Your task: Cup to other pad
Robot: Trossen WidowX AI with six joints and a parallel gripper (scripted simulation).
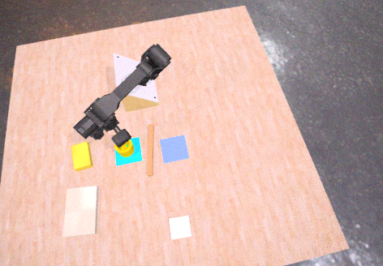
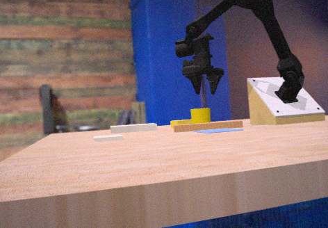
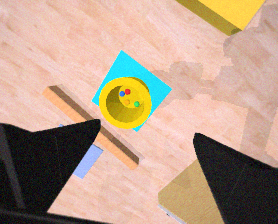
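A yellow cup (image 1: 126, 152) (image 2: 201, 116) (image 3: 112, 111) stands upright on the cyan pad (image 1: 138, 155) (image 3: 120, 65). Several small marbles lie inside it in the wrist view, among them a red marble (image 3: 128, 92), a blue marble (image 3: 122, 94) and a green marble (image 3: 137, 104). My gripper (image 2: 206, 94) (image 3: 146, 130) is wide open and empty. Its fingertips hang above the cup's rim, clear of it. The blue pad (image 1: 174, 149) (image 2: 219, 131) (image 3: 88, 162) is bare. The gripper partly covers the cup in the top view.
An orange-brown bar (image 1: 150, 150) (image 2: 208, 126) (image 3: 115, 145) lies between the pads. A yellow block (image 1: 81, 156) (image 2: 178, 124) (image 3: 230, 12) lies on the cup's other side. A pale slab (image 1: 81, 211) (image 2: 133, 127) and a white tile (image 1: 179, 227) (image 2: 108, 137) lie farther from the arm's sloped base (image 1: 139, 105) (image 2: 260, 108).
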